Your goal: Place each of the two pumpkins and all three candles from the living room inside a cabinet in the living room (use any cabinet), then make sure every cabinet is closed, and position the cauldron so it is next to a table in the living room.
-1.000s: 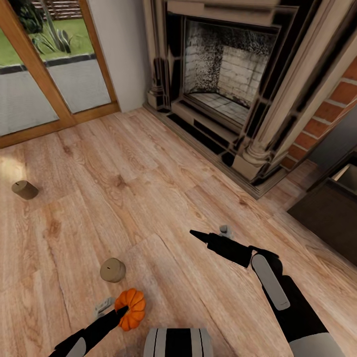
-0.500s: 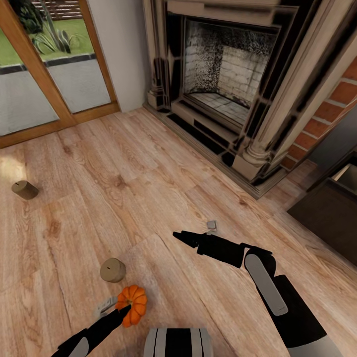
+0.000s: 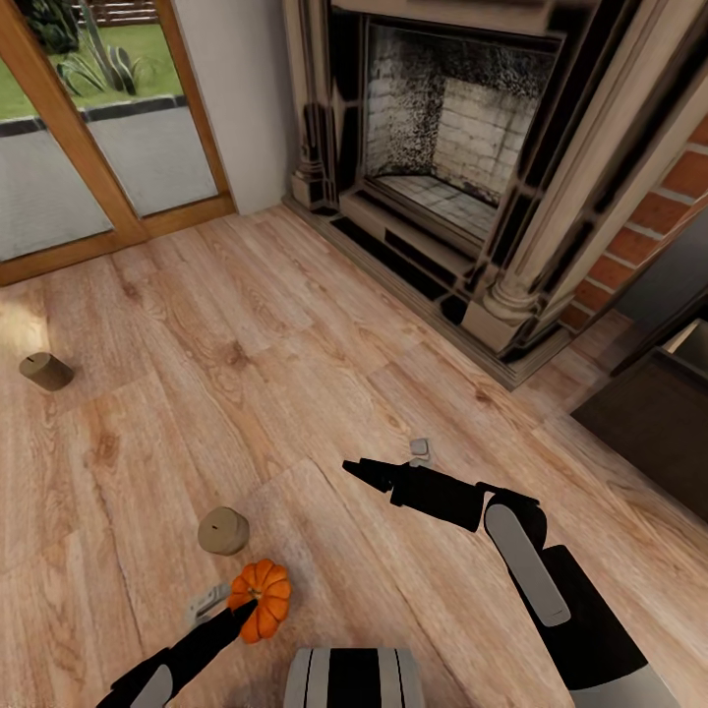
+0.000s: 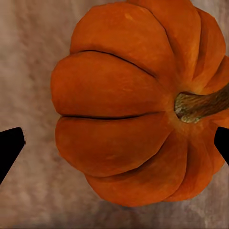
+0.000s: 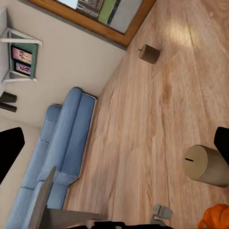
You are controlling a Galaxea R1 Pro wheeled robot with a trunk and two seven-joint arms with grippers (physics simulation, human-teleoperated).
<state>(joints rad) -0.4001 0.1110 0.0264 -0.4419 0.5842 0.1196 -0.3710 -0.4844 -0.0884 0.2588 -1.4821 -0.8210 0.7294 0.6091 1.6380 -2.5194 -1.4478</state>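
Fingers [image 4: 10, 145] of the low left arm flank the pumpkin [image 4: 133, 105].

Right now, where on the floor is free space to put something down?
The widest bare floor lies between the far candle, the glass door and the fireplace. It is crowded low on the left, where the near candle, the pumpkin and the left claw sit close together.

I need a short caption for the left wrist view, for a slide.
Open left gripper poised around an orange pumpkin on the wooden floor.
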